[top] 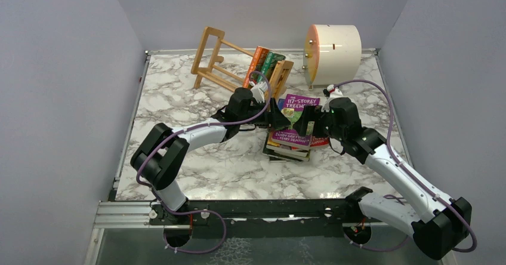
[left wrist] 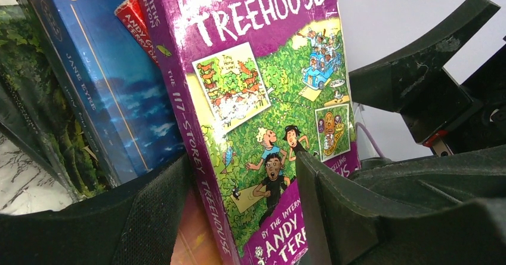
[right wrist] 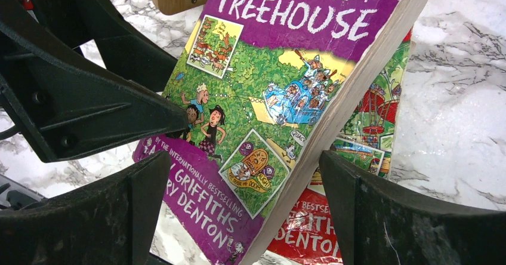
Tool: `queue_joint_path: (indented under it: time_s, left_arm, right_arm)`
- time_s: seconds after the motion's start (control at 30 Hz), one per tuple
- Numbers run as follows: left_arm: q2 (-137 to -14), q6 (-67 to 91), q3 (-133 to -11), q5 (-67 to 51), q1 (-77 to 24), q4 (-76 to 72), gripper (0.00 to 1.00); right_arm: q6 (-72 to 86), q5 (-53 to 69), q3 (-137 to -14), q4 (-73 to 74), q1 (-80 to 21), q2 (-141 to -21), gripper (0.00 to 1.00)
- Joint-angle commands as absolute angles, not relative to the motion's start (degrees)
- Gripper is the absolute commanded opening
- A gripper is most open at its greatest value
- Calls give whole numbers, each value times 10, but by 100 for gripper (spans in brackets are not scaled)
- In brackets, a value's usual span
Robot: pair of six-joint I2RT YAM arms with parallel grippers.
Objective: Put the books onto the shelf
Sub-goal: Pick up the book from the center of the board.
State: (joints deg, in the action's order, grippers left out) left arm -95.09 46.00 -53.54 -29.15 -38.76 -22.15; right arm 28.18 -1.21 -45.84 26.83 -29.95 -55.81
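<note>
- Presently, the left claw (top: 280, 117) is part open around the purple "Treehouse" paperback (top: 300, 105), atop the book stack (top: 286, 150) on the marble counter (top: 179, 98).
- Right claw (top: 309, 123) stands released around its page edge.
- Next, likely: carry it to the light-wood slatted shelf (top: 281, 73) behind.

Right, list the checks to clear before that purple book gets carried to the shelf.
1. Left claw gripping the purple Treehouse book: not ok, still part open around the spine edge.
2. Right claw open: ok, jaws wide.
3. Right claw clear of the lift path: not ok, it straddles the book's page-edge corner.
4. Book free of the red book beneath: cannot tell; only the page edge looks raised.
5. Room on the shelf: ok, bare rails left of two shelved books.
</note>
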Motion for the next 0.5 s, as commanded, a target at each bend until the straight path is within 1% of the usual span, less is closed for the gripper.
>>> queue_joint_path:
  time_s: [0.0,0.47]
  left_arm:
    - [-960,473,-527,-316,-392,-246,58]
    - [-971,502,-529,-351,-392,-287,58]
  right_arm:
    - [273,3,-454,245,-302,-563,93]
    - [262,38,-446,222,-302,-571,93]
